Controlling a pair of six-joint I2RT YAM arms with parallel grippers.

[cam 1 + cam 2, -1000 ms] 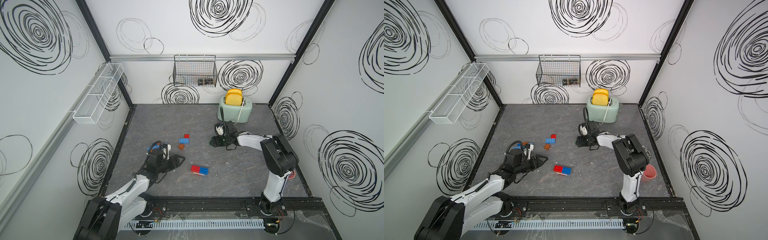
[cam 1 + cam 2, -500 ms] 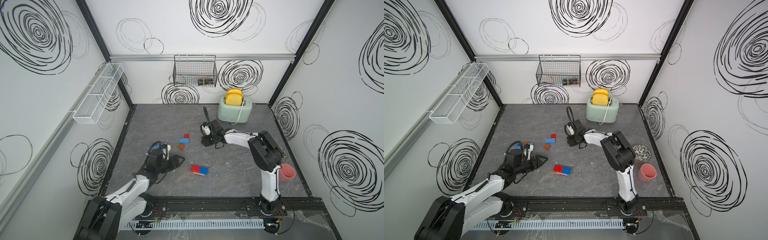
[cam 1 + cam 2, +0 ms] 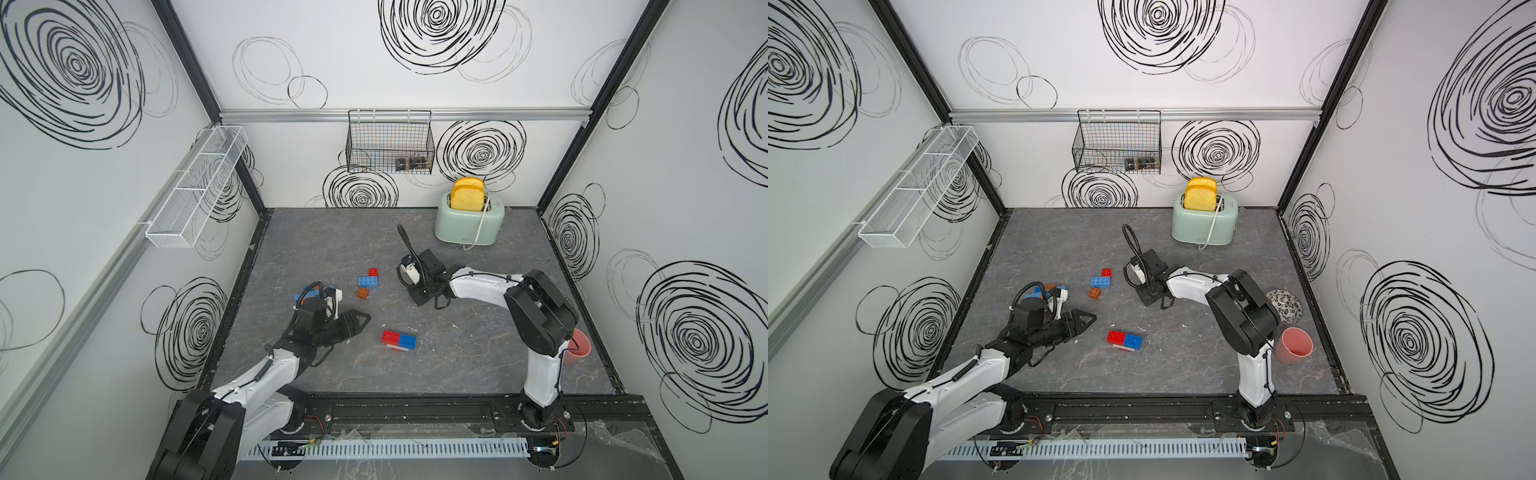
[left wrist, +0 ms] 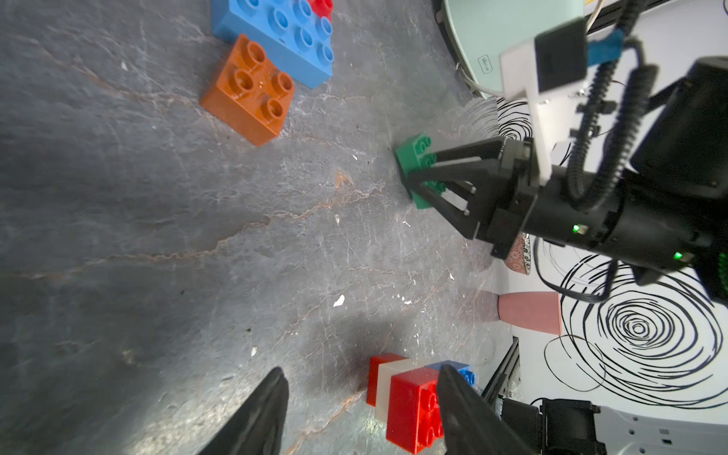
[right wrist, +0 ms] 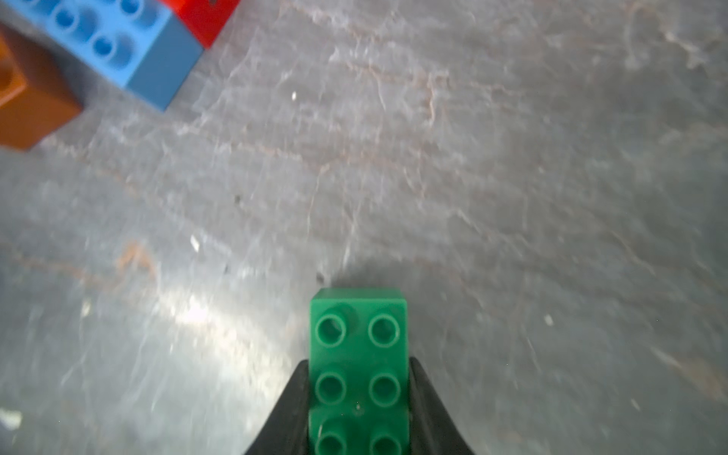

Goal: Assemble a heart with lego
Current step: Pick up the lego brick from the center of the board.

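Observation:
My right gripper [image 5: 358,368] is shut on a green lego brick [image 5: 358,346], its fingers [image 5: 423,398] pressed on both long sides. The left wrist view shows that green brick [image 4: 413,155] low at the tabletop; whether it touches is unclear. In both top views the right gripper [image 3: 419,296] [image 3: 1148,297] covers the brick. My left gripper [image 4: 360,378] [image 3: 360,322] is open and empty beside a red, blue and white assembly [image 3: 399,340] [image 4: 409,402]. A blue brick [image 3: 369,281] with a red one [image 3: 373,272] and an orange brick [image 3: 363,293] lie between the arms.
A mint toaster [image 3: 469,222] with bread stands at the back right. A pink cup [image 3: 1293,345] and a patterned dish [image 3: 1283,305] sit by the right arm. More bricks [image 3: 1034,291] lie behind my left wrist. A wire basket [image 3: 390,141] hangs on the back wall.
The right arm swung left from in front of the toaster toward the middle, and its jaws closed on the green brick. The left arm has stayed still.

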